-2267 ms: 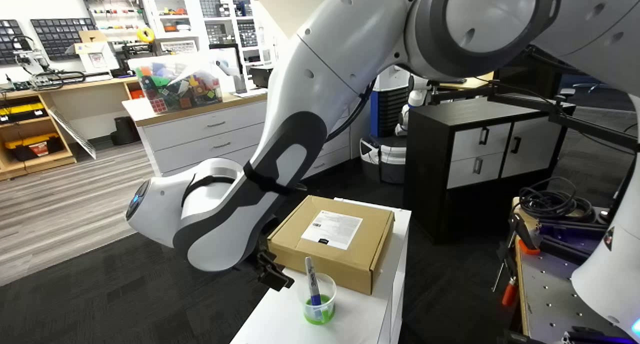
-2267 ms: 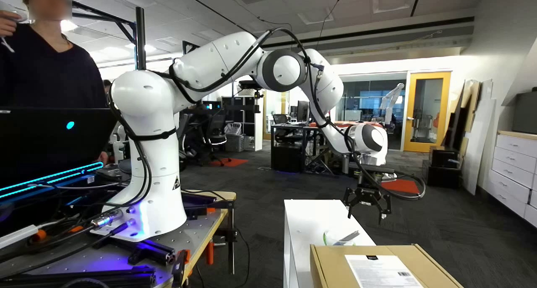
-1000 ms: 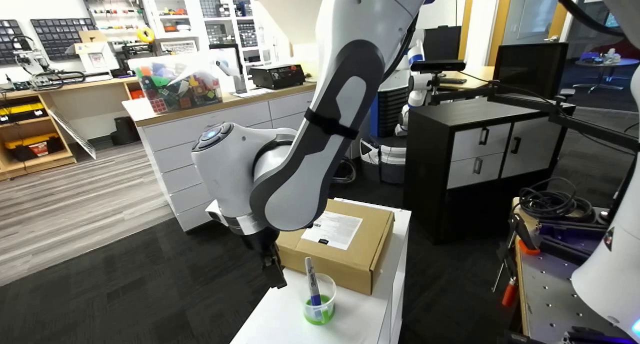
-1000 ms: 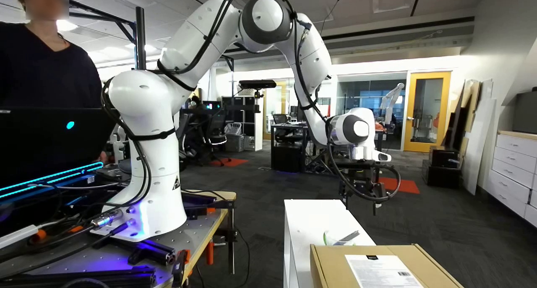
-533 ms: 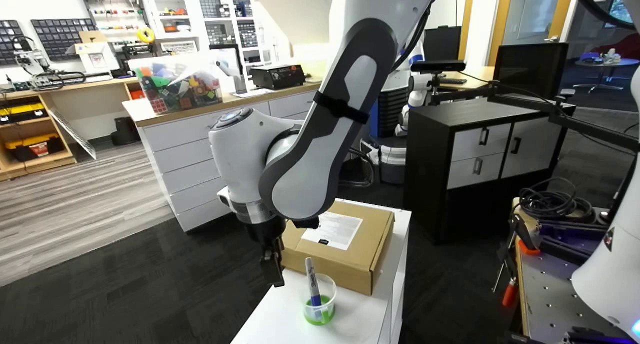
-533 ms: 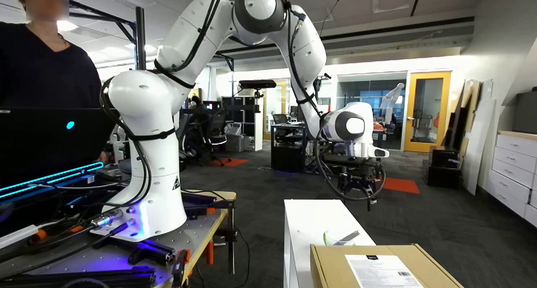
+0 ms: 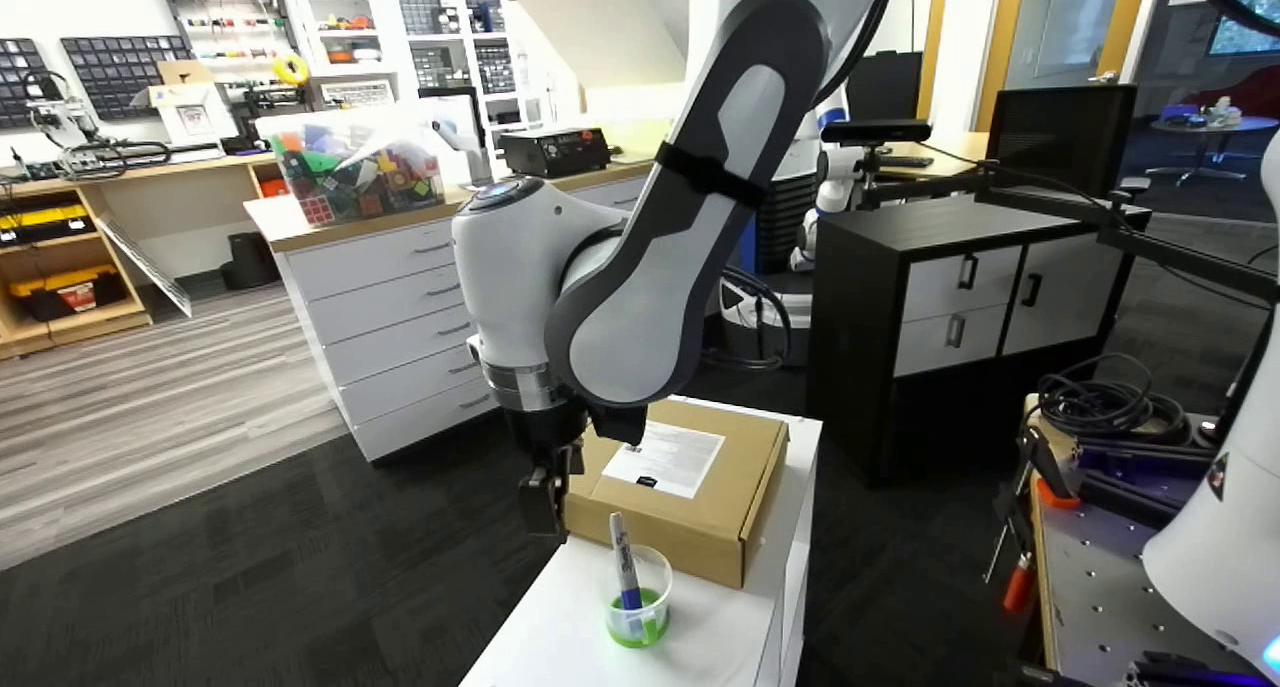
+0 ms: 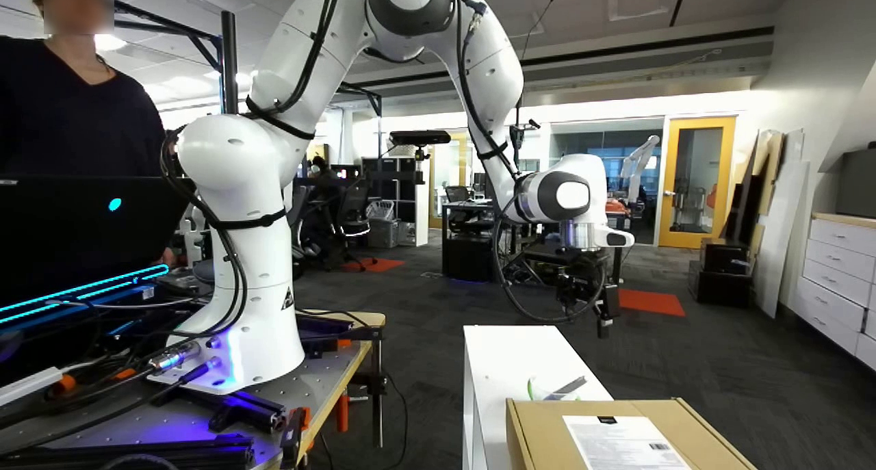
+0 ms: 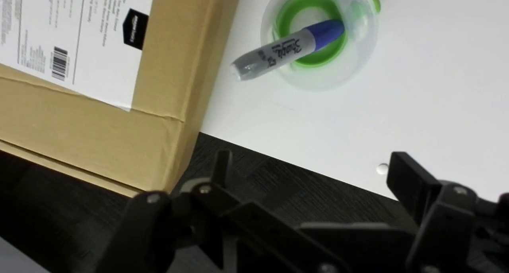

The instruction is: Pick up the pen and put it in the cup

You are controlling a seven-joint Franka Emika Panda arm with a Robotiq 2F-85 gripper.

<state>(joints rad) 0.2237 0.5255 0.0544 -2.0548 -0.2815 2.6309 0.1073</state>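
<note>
The pen (image 9: 284, 52) is a grey marker with a blue end. It stands leaning inside the cup (image 9: 360, 52), blue end down, its grey end sticking out past the rim. The cup is small and clear with a green bottom. In an exterior view the pen (image 7: 624, 562) and cup (image 7: 657, 579) show on the white cabinet top; in an exterior view the pen (image 8: 569, 387) and cup (image 8: 538, 389) are partly hidden behind the box. My gripper (image 9: 312, 165) is open and empty, pointing down. It hovers above the cabinet's edge, apart from the cup and pen; it also shows in an exterior view (image 7: 545, 517).
A flat brown cardboard box (image 7: 690, 537) with a white label lies beside the cup on the white cabinet (image 7: 570, 622). The cabinet's edge drops to dark carpet under the gripper. A person (image 8: 82, 107) stands behind the robot's base.
The gripper has swung from tilted to pointing straight down. The wrist has risen and moved right in an exterior view. The pen, cup and box have not moved.
</note>
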